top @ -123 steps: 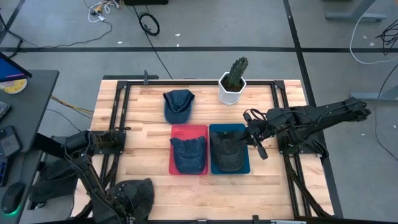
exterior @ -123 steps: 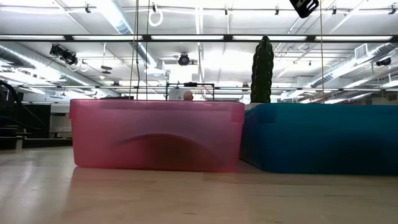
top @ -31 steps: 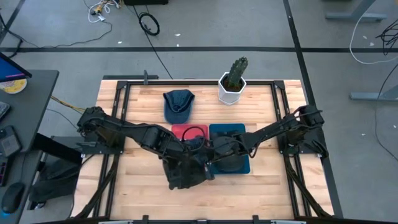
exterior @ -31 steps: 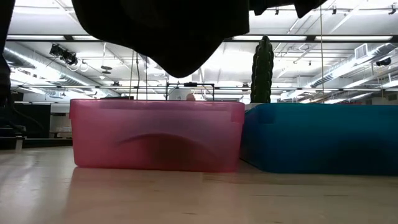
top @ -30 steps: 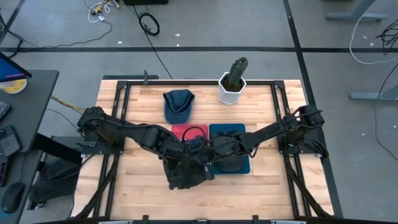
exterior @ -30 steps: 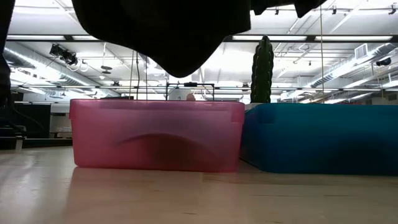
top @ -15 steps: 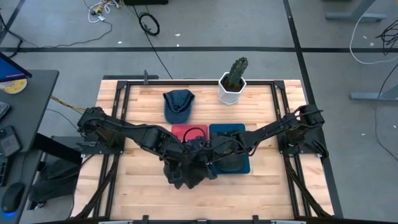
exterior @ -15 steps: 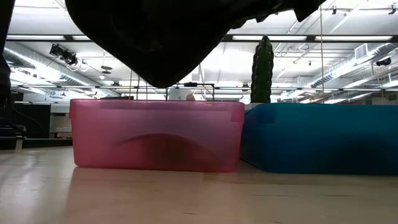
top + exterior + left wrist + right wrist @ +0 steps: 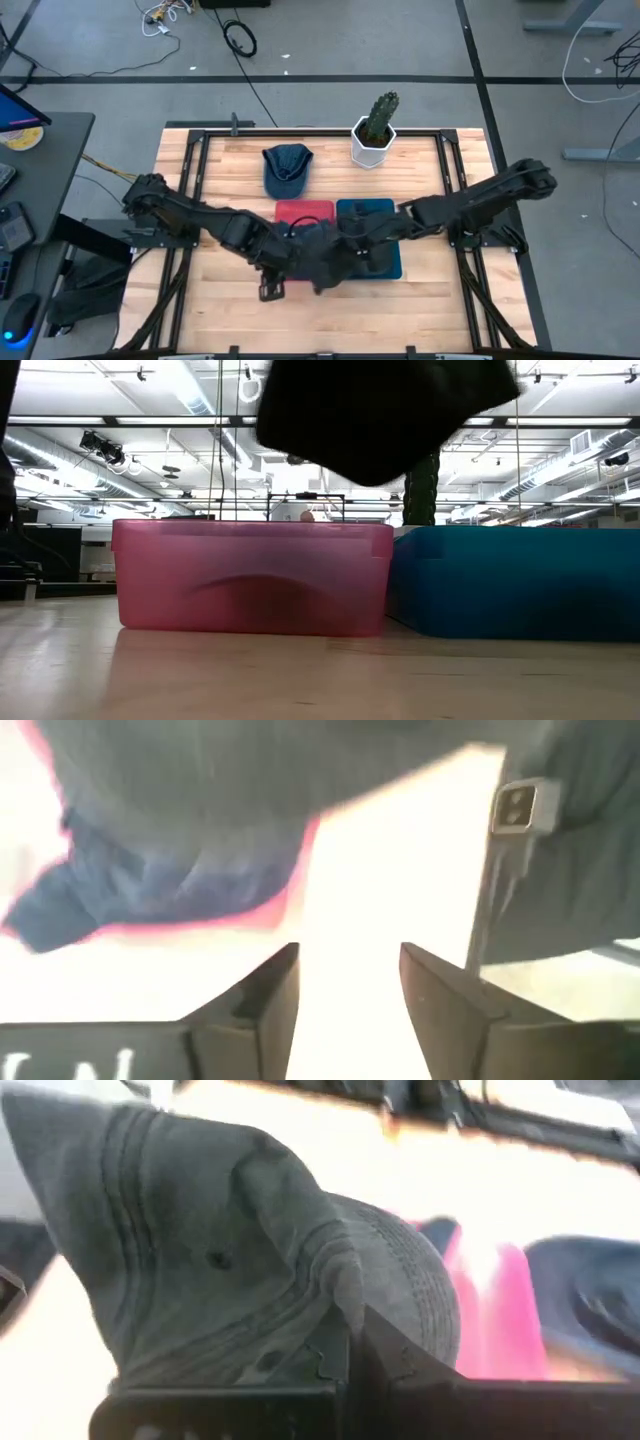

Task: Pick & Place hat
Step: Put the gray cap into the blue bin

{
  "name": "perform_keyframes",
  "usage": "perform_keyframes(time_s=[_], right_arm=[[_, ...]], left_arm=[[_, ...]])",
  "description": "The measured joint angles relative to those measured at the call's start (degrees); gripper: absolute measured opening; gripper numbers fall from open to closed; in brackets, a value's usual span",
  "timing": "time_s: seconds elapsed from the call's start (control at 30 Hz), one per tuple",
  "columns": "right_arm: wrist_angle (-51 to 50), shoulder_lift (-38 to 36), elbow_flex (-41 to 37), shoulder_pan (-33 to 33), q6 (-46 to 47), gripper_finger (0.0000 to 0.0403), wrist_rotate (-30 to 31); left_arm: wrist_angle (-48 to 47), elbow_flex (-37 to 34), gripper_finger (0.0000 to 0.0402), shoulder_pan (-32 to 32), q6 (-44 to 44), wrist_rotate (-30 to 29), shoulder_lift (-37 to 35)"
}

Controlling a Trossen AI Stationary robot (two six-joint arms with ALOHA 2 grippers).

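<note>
A dark grey fabric cap (image 9: 325, 255) is hanging in the air over the red and blue plastic bins, its ribbed crown crumpled. A blue denim cap (image 9: 286, 168) is lying flat on the wooden table near its far edge, right beside the red bin.
</note>
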Motion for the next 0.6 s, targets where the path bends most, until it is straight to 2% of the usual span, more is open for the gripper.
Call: perform_keyframes(time_s=[0.1,0.2,0.3,0.43,0.6], right_arm=[[-7.21,-4.15,-0.96,1.93,2.79,0.0001,5.06],[-7.75,-8.04,-4.14,3.73,5.16,0.0001,9.17],[-7.76,-11.26,-7.73,4.13,6.59,0.0001,9.55],[-7.32,-14.85,-12.17,3.24,8.19,0.0,12.23],[-4.78,-16.58,-17.57,1.49,9.83,0.0,12.8]], left_arm=[[-2.22,0.0,0.0194,-2.25,-0.76,-6.22,-0.32],[-1.65,0.0,0.0198,-5.84,-3.11,-21.85,-1.68],[-1.06,0.05,0.0193,-9.87,-6.73,-37.07,-4.15],[3.13,0.05,0.0183,-15.13,-6.71,-52.05,-5.89],[8.87,-0.85,0.0177,-20.89,-5.15,-68.37,-6.25]])
